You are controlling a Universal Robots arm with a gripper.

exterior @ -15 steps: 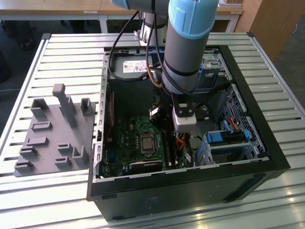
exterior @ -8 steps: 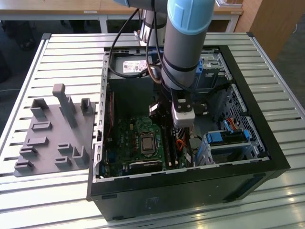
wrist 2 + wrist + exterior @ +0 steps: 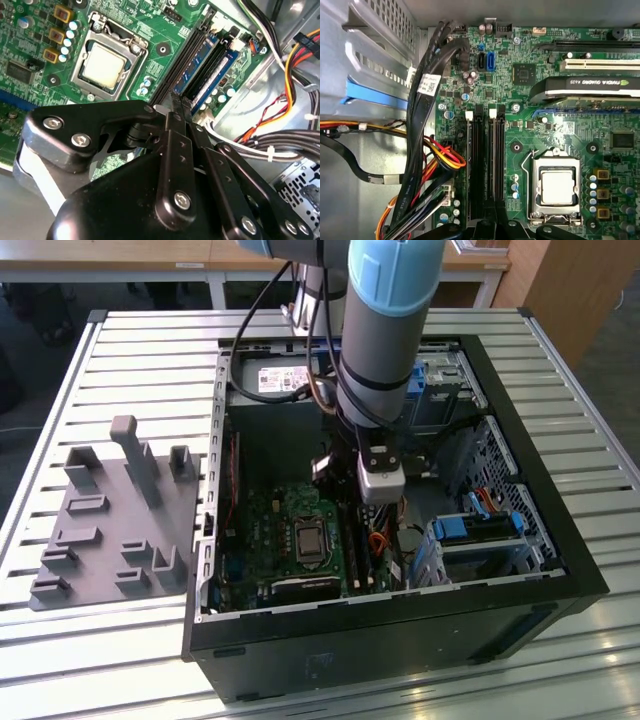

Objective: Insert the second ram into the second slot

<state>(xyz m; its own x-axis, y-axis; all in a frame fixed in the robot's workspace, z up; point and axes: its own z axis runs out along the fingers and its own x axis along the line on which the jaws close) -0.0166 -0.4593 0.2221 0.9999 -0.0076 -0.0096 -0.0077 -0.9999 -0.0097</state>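
RAM stick in mobo slot, end effector just above.

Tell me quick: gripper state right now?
Gripper: fingers closed together, tips down at the RAM slots on the motherboard; whether a stick is pinched between them cannot be told.

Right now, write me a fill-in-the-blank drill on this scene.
The arm reaches down into the open ___.
The grey tray lies outside it, on the exterior view's ___.
Both rams standing in the slots are ___ in colour.
Missing words: case; left; blue.
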